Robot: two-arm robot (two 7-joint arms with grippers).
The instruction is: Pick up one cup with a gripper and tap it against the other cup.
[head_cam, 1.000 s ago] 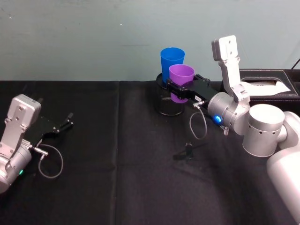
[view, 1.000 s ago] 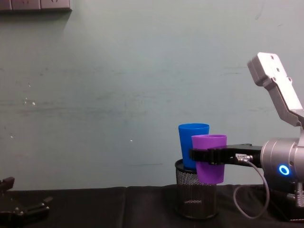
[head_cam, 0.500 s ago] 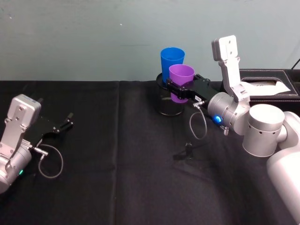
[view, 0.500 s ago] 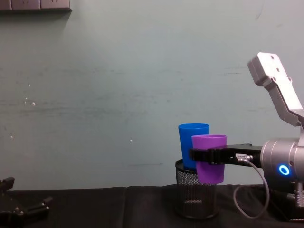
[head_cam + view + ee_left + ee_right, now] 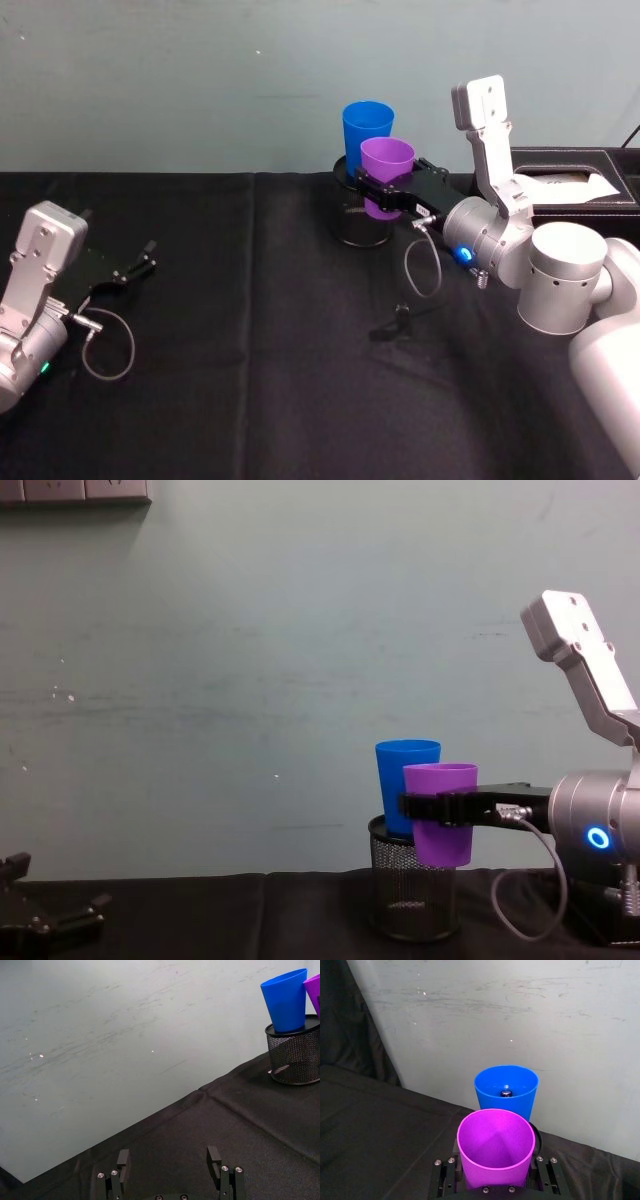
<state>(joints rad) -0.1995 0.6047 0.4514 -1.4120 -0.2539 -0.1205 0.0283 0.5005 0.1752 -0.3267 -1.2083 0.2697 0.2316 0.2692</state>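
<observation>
Holding the purple cup [image 5: 386, 172] against the blue cup [image 5: 367, 128], nothing has moved in the last second.

The right gripper [image 5: 388, 193] jaws clamp the purple cup between them, lifted; the blue cup stands just beyond, on the mesh holder [image 5: 360, 222], seemingly touching. The left gripper [image 5: 133, 266] rests open, well apart.

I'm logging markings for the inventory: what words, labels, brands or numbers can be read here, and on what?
None can be read.
The purple cup, the blue cup and the mesh holder carry no print.
The right gripper has a small white label, too small to read.
</observation>
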